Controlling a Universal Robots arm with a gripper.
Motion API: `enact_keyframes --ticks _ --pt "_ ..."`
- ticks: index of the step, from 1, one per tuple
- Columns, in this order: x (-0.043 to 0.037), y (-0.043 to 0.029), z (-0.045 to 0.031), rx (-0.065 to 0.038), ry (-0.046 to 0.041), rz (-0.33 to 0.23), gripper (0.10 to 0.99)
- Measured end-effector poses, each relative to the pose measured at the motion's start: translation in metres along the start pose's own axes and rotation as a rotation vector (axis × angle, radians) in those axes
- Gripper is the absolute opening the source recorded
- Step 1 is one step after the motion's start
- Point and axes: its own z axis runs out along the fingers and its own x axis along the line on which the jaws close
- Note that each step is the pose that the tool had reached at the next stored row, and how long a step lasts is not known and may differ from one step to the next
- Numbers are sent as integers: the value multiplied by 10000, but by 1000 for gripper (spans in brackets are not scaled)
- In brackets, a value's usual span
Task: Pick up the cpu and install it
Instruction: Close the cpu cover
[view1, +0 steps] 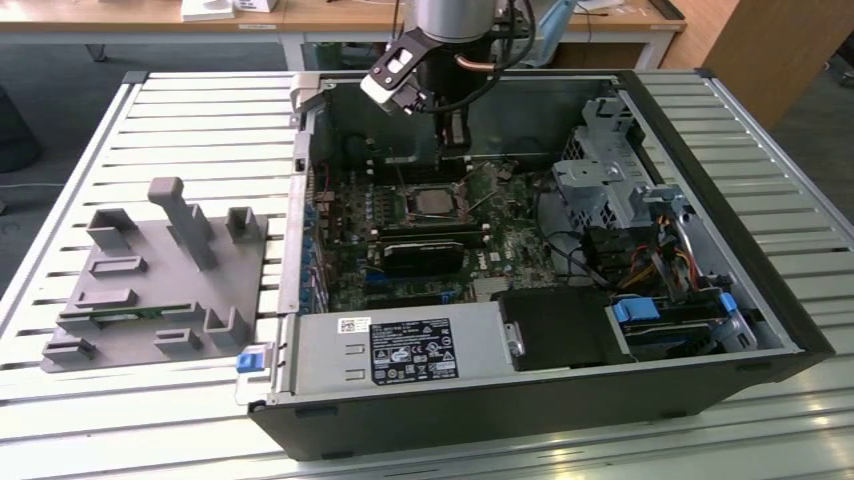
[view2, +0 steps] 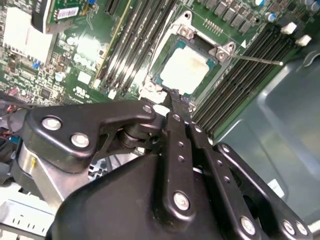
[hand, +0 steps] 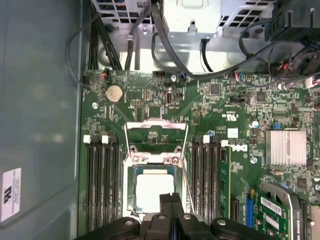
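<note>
We see the cpu (hand: 150, 189) lying flat in its square socket (hand: 131, 200) in the middle of the green board (hand: 235, 105). Its silver top faces up. The metal lid (hand: 156, 134) of the socket is flipped open beside it.

The gripper (hand: 170, 199) hangs right over one edge of the cpu (view2: 184, 70). Its two black fingers (view2: 175, 117) are pressed together with nothing between them.

In the exterior view, the board sits inside an open computer case (view1: 747, 300). The case lies on a white slatted table (view1: 200, 110). A grey holder (view1: 147, 290) stands on the table at the exterior view's left, well apart from the cpu (view1: 430, 200).
</note>
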Motion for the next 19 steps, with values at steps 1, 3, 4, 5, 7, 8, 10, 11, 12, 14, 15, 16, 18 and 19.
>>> enact_keyframes --ticks 1,3,4,5,7,8,10,11,12,14,15,16,18,19 --pt "0 5 -9 -1 1 -2 106" --pt "1 35 -7 -1 3 -2 106" --pt "0 63 -6 1 1 -1 106" --pt "0 92 -5 5 1 -1 106" --pt "0 156 -1 17 2 -2 106" --pt "0 183 3 23 3 -2 106" --pt "1 235 11 39 2 -3 106" --pt "2 257 16 50 1 -8 106" --pt "3 276 22 58 0 -23 106" --pt "5 304 37 70 2 -64 106" --pt "6 320 45 76 4 -81 106" --pt "8 334 51 80 3 -96 106" --pt "18 359 64 84 4 -114 106" --pt "28 369 69 84 6 -116 106"
